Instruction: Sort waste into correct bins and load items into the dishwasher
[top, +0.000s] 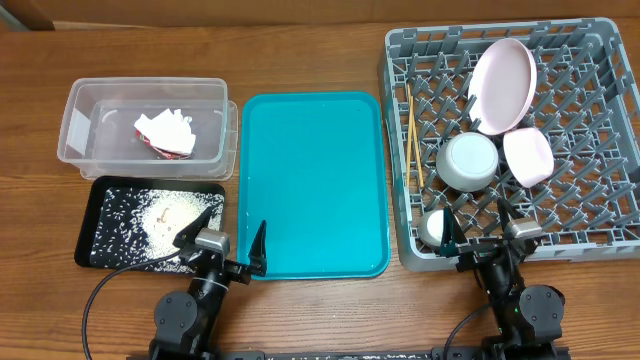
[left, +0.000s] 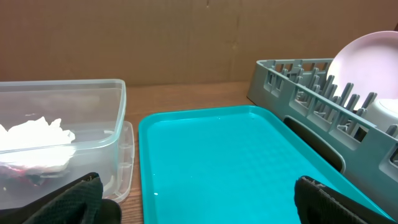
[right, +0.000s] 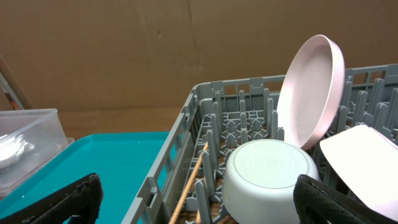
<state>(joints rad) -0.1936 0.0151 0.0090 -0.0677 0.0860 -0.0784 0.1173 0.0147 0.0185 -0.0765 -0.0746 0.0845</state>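
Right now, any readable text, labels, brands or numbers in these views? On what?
No readable text in any view.
One pale sticker-like patch on the left wall of the clear tub: too small to read.
No markings visible on the teal tray, dish rack, black tray or plate.

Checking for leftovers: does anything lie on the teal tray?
No, the teal tray shows only its own bare surface in the overhead view.

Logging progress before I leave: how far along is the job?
Looks finished: paper scraps sit in the clear tub, rice in the black tray; plate, white bowl, pink bowl, cup and chopsticks are in the rack. The left pincer and right pincer are open, holding nothing. Nothing visibly left.
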